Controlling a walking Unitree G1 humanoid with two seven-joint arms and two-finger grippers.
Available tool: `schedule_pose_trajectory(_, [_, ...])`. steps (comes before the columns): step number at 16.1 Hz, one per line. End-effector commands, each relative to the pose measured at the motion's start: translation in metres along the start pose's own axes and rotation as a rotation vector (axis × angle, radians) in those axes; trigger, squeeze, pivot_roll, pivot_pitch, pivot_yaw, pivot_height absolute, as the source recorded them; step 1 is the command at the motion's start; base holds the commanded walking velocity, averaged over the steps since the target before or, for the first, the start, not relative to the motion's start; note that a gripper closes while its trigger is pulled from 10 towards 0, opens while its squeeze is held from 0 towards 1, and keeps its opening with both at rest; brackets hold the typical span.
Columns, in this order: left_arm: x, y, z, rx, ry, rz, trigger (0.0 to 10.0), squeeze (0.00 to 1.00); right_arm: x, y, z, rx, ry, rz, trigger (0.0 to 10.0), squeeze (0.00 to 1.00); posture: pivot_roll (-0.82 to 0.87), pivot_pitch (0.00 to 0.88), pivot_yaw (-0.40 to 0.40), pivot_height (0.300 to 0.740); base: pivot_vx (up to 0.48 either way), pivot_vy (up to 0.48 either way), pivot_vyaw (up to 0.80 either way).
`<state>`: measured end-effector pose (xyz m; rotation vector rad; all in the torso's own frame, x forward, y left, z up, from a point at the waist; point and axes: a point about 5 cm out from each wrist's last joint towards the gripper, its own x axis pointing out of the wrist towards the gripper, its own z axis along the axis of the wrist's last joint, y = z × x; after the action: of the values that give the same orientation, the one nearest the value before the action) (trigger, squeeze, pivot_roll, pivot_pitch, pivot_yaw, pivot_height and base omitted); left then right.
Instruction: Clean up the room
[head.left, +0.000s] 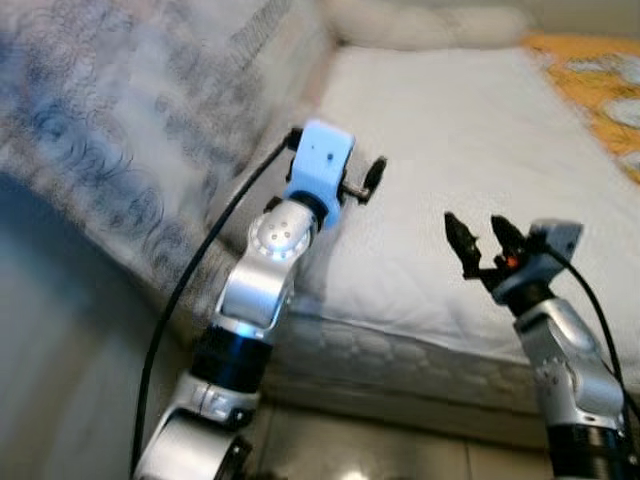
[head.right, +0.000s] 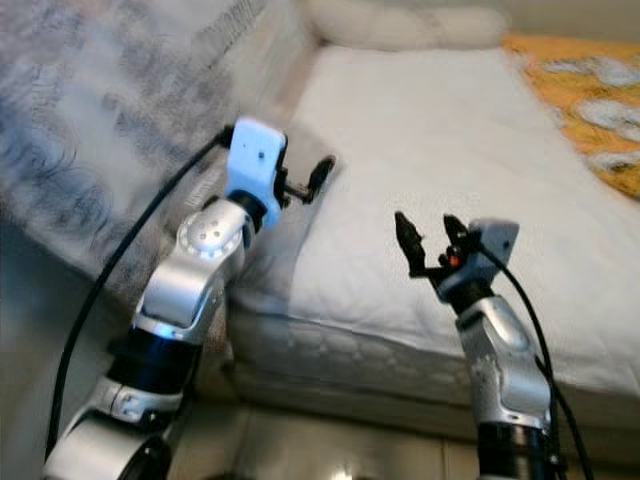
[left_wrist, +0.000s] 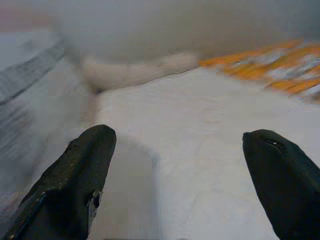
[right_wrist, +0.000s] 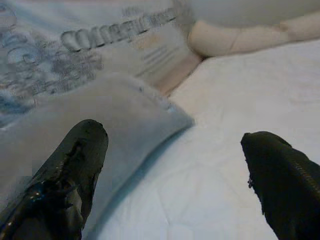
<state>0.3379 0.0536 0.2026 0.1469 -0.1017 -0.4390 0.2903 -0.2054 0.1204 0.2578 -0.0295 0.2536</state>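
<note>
Both silver arms are reaching up over the bed: the left tool is hovering, fingers spread, beside the patterned grey blanket, and the right tool is hanging spread above the white sheet. 2 tools, neither gripping anything. Tidying is looking barely begun (though the blanket is lying smooth over the backrest along the bed's left edge), with the orange cover crumpled.
</note>
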Motion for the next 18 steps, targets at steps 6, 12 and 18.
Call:
schedule_pose_trajectory(6, [-0.009, 0.013, -0.019, -0.039, 0.072, 0.053, 10.0, 0.95, -0.002, -0.007, -0.004, -0.038, 0.011, -0.093, 10.0, 0.0, -0.04, 0.0, 0.052, 0.74, 0.0, -0.48, 0.0])
schedule_pose_trajectory(12, [-0.072, 0.076, -0.068, 0.05, 0.257, 0.24, 10.0, 0.95, -0.01, 0.011, -0.019, 0.054, 0.049, -0.043, 10.0, 0.0, -0.04, 0.0, 0.043, 0.74, 0.0, -0.48, 0.0])
schedule_pose_trajectory(18, [-0.144, 0.095, -0.104, 0.048, 0.428, 0.362, 10.0, 0.95, -0.023, 0.024, -0.049, 0.001, 0.206, -0.073, 10.0, 0.0, -0.01, 0.0, 0.02, 0.74, 0.0, -0.466, 0.0])
